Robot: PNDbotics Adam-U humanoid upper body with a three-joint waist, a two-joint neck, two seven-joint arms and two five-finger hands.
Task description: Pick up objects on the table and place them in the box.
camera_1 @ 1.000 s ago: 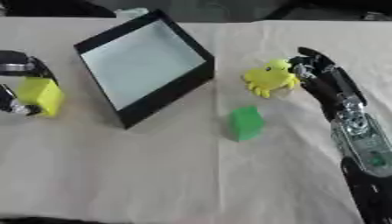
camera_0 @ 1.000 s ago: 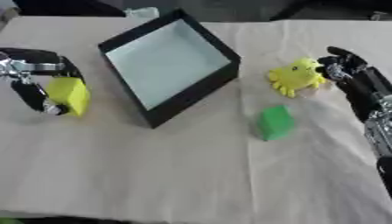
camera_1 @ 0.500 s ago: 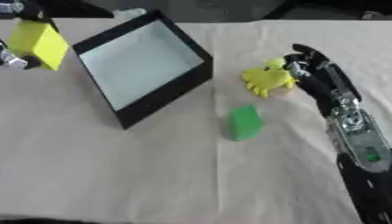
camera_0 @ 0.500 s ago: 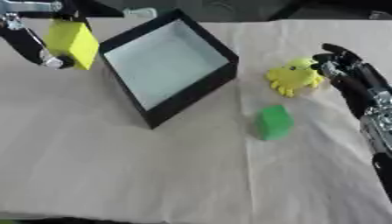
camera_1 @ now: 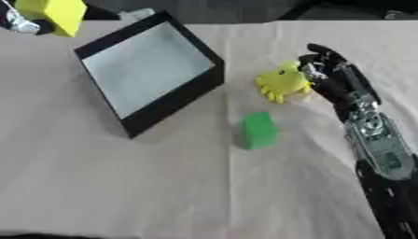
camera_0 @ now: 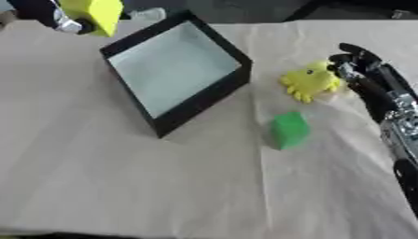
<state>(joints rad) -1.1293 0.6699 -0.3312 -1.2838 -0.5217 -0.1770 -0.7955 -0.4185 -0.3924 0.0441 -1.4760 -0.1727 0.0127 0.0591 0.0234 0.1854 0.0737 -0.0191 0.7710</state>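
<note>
Left eye view: left hand at the far left corner, raised above the counter, fingers curled round a yellow block; only part of the hand shows, the arm mostly out of frame. Block sits just outside the far-left wall of the black box, not yet over the opening. Step in hand, as I judge it: carry phase of the first placement. Next move would call for bringing the block inward over the pale box floor, lowering it and letting go; the box lies askew on the counter, so the path crosses its far-left corner. Box floor shows nothing inside. Right hand is held above the counter at the right, forearm running back toward the lower right corner, fingers bent and touching or just beside the yellow toy; cannot tell whether they actually close on it. Green block stands free on the counter, near the toy, between toy and box's near corner, untouched.
</note>
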